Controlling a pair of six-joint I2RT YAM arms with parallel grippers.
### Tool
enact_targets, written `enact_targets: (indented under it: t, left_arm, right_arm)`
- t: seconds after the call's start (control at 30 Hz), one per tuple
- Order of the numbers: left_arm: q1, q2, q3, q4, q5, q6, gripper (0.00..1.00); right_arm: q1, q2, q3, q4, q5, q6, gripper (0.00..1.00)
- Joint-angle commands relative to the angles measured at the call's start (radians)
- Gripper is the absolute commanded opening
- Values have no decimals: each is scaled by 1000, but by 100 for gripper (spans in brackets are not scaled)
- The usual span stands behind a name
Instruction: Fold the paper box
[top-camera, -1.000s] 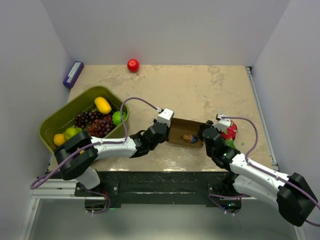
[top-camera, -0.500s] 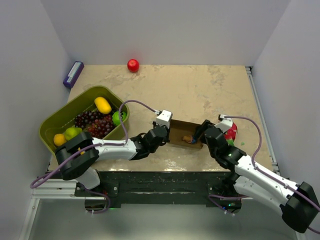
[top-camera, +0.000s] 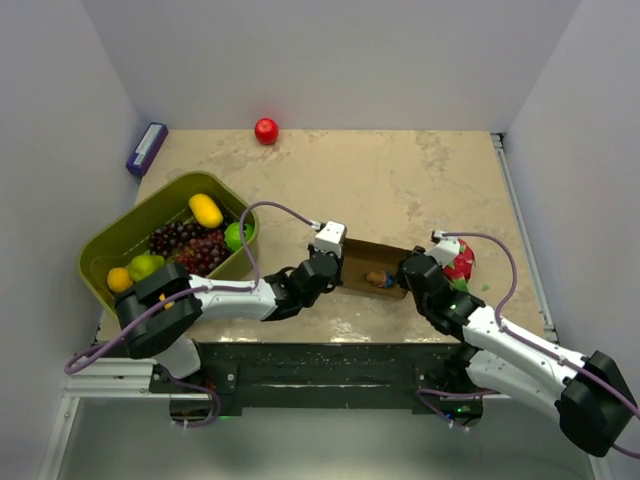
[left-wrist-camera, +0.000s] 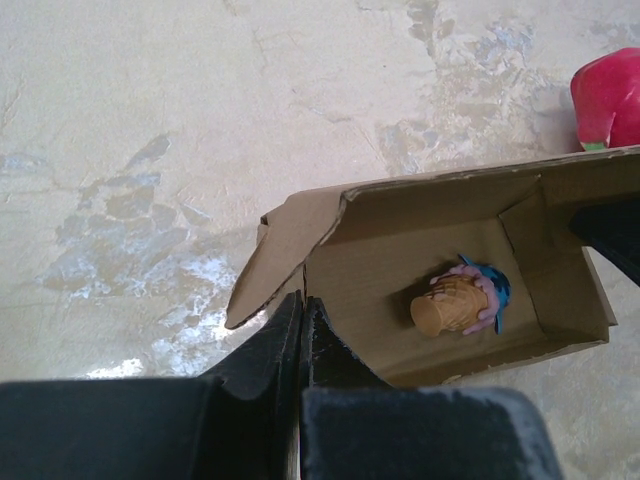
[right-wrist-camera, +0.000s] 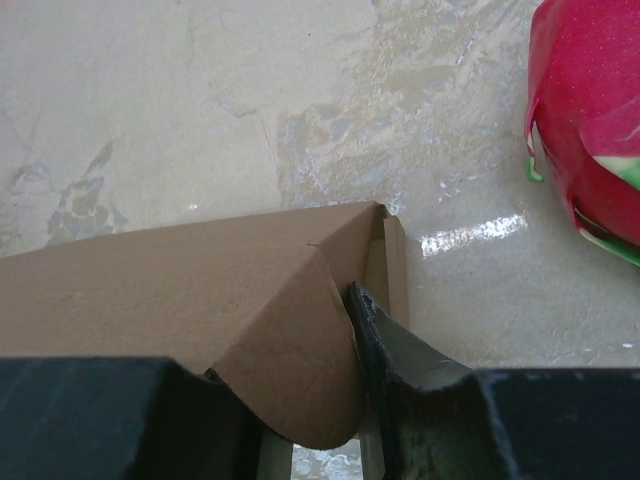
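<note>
1. A beige counter (top-camera: 400, 180) is enclosed by grey walls (top-camera: 330, 60).
2. The paper box (top-camera: 365, 257) is set near the counter's front edge (right of centre), open upward, long axis left-to-right.
3. The left fingers (left-wrist-camera: 265, 350) are closed at its corner; its end flap is between the parted right fingers (right-wrist-camera: 400, 370).

The top external camera sits high above and behind the arms, looking steeply down on the whole table (top-camera: 400, 170) from afar. Each wrist camera looks down at very close range, the left into the open paper box (left-wrist-camera: 400, 250) from one end and the right over its other end, nearer still. All three share that box and the red fruit (left-wrist-camera: 612, 95) beside it.
</note>
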Motion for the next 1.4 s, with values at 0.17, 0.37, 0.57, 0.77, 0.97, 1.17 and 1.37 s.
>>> enact_targets:
  t: [0.17, 0.37, 0.57, 0.77, 0.97, 1.17, 1.37]
  left_arm:
    - [-28, 57, -12, -96, 61, -62, 0]
    - [-29, 39, -18, -51, 98, -74, 0]
    - [-29, 62, -21, -53, 95, -77, 0]
    - [-29, 67, 9, -24, 127, -84, 0]
    - [-34, 74, 22, -31, 124, -84, 0]
    - [-32, 62, 16, -33, 123, -94, 0]
    - [-35, 76, 8, -59, 97, -82, 0]
  right_arm:
    - [6, 6, -23, 38, 12, 31, 24]
    - [8, 17, -21, 41, 14, 36, 24]
    - [8, 24, -18, 41, 17, 37, 24]
    - [8, 35, -20, 49, 15, 40, 22]
    - [6, 40, -23, 52, 17, 42, 19]
    - [8, 40, -23, 52, 17, 43, 18]
    - [6, 38, -10, 30, 15, 43, 33]
